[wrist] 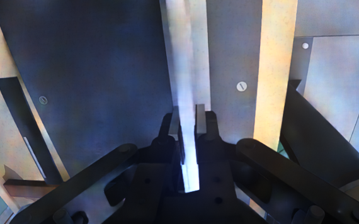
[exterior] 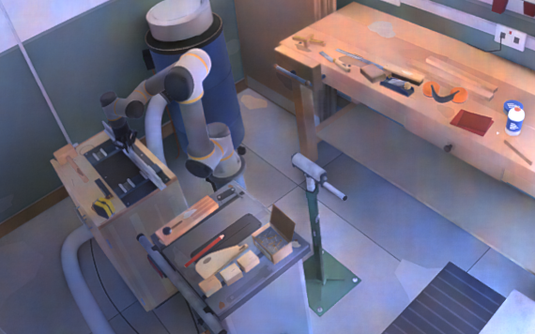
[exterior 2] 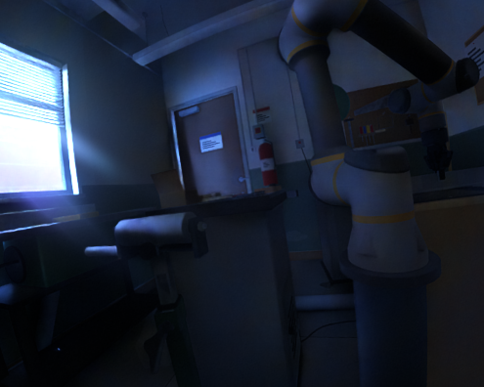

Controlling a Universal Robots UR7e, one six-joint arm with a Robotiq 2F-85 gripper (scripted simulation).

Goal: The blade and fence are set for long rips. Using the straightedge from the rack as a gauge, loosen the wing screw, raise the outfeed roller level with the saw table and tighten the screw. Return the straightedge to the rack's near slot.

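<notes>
The straightedge (wrist: 186, 94), a long pale metal bar, stands on edge along the far side of the dark rack (exterior: 121, 171) on the wooden cabinet, and I grip it near one end with my closed gripper (wrist: 187, 121). From the side camera my gripper (exterior: 123, 140) sits at the bar's far end, with the straightedge (exterior: 145, 164) running toward the saw table (exterior: 226, 246). The outfeed roller (exterior: 309, 166) stands on its green stand right of the saw, its top lower than the table. The wing screw is too small to make out.
The cabinet's wooden rim (wrist: 275, 72) runs close beside the straightedge. A tape measure (exterior: 102, 205) lies at the cabinet's near end. The saw table carries a pencil (exterior: 204, 250), wooden blocks (exterior: 229, 274) and a small box (exterior: 273, 239). A long workbench (exterior: 421, 89) stands across the floor.
</notes>
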